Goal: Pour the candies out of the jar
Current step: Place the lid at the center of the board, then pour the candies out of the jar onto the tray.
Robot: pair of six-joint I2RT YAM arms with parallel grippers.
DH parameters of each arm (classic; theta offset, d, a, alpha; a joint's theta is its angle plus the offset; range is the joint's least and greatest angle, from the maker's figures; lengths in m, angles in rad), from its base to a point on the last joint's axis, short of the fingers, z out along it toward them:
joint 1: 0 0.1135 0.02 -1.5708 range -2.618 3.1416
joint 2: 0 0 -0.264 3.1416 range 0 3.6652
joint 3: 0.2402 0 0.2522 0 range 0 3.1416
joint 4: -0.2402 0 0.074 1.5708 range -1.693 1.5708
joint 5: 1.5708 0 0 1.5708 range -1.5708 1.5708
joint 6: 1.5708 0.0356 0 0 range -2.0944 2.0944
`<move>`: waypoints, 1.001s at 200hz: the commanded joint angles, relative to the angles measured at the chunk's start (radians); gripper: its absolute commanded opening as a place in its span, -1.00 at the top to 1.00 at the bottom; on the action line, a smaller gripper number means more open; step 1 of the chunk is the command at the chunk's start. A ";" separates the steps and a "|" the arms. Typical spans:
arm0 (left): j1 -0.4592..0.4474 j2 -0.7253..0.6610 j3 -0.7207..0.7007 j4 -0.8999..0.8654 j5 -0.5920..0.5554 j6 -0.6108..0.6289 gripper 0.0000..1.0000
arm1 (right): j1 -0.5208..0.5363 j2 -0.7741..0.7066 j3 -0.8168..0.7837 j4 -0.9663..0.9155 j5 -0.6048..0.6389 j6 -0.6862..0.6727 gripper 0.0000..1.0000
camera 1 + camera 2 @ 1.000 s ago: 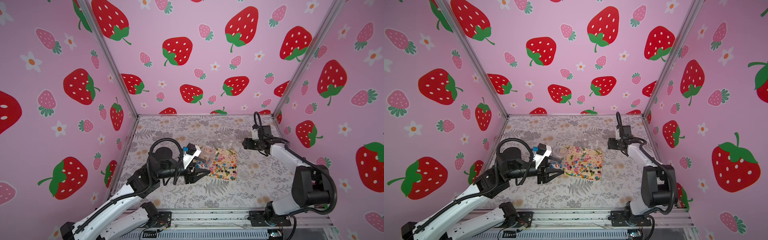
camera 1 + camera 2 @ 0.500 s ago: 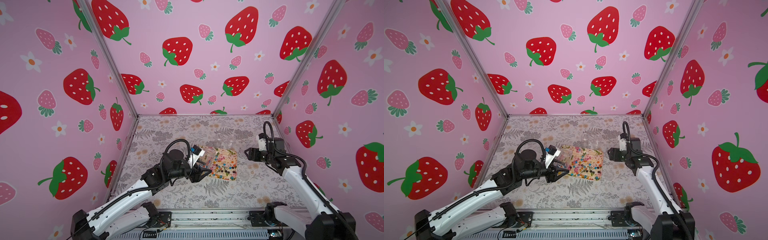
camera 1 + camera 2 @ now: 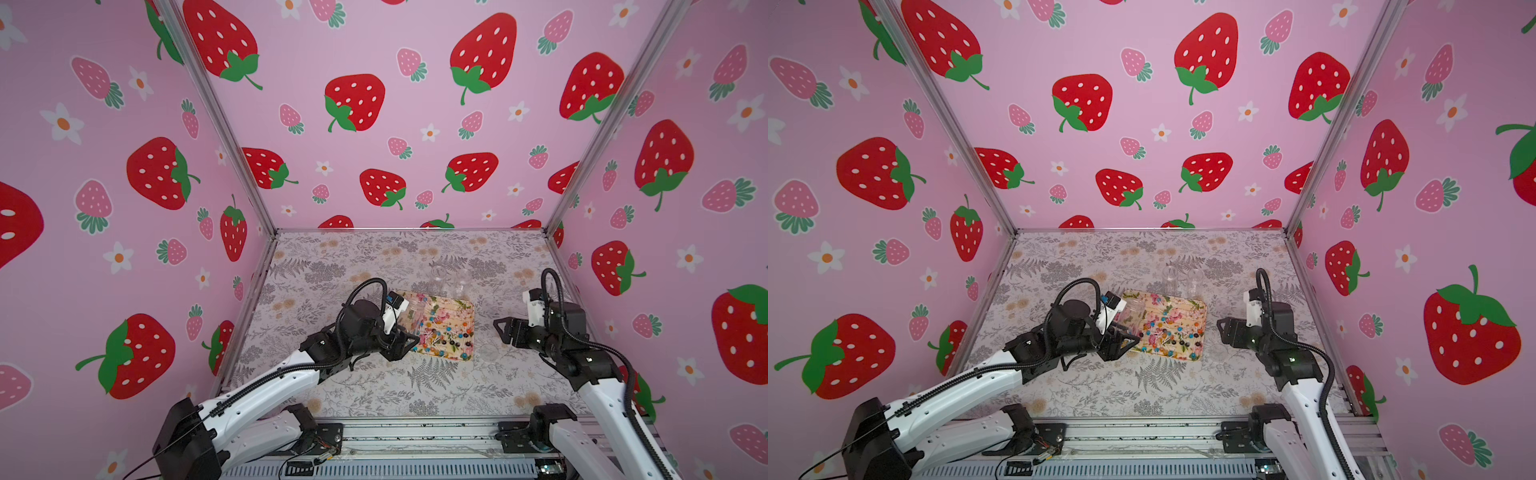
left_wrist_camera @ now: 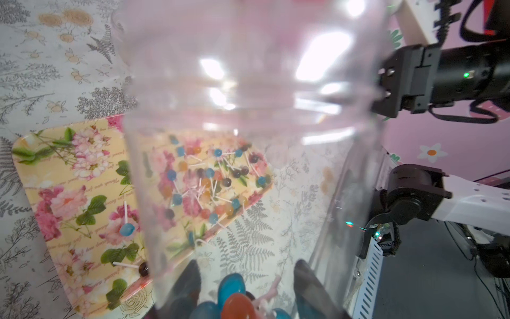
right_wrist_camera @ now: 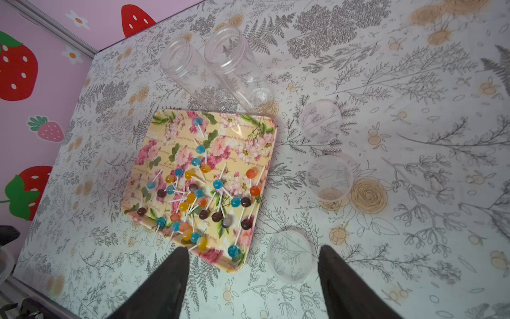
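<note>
My left gripper (image 3: 405, 340) is shut on a clear jar (image 3: 409, 311), tilted at the near left edge of the flowered tray (image 3: 465, 305). In the left wrist view the jar (image 4: 248, 138) fills the middle, between dark fingers (image 4: 190, 287). A few candies (image 4: 234, 298) lie inside it near them. Many candies (image 5: 198, 193), round coloured heads on white sticks, are spread over the tray (image 5: 165, 132) and show in both top views (image 3: 1171, 332). My right gripper (image 3: 505, 330) hangs open and empty to the right of the tray, its fingers (image 5: 165, 287) wide apart.
Two empty clear jars (image 5: 187, 69) (image 5: 237, 69) stand side by side just behind the tray. Three clear lids (image 5: 321, 120) (image 5: 329, 176) (image 5: 289, 254) lie on the tablecloth right of the tray, the nearest one under my right gripper. Pink walls close off three sides.
My left arm has carried the jar a little to the right, closer over the tray. My right arm has pulled back from the rear of the table toward the front, still open.
</note>
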 commanded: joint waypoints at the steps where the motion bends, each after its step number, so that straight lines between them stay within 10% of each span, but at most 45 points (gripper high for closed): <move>1: 0.012 0.019 0.002 -0.024 -0.035 -0.015 -0.07 | -0.003 -0.041 -0.008 -0.046 -0.015 0.036 -0.52; 200: 0.060 0.458 0.314 -0.407 -0.090 0.141 -0.06 | -0.002 -0.191 -0.091 0.005 -0.101 0.054 -0.55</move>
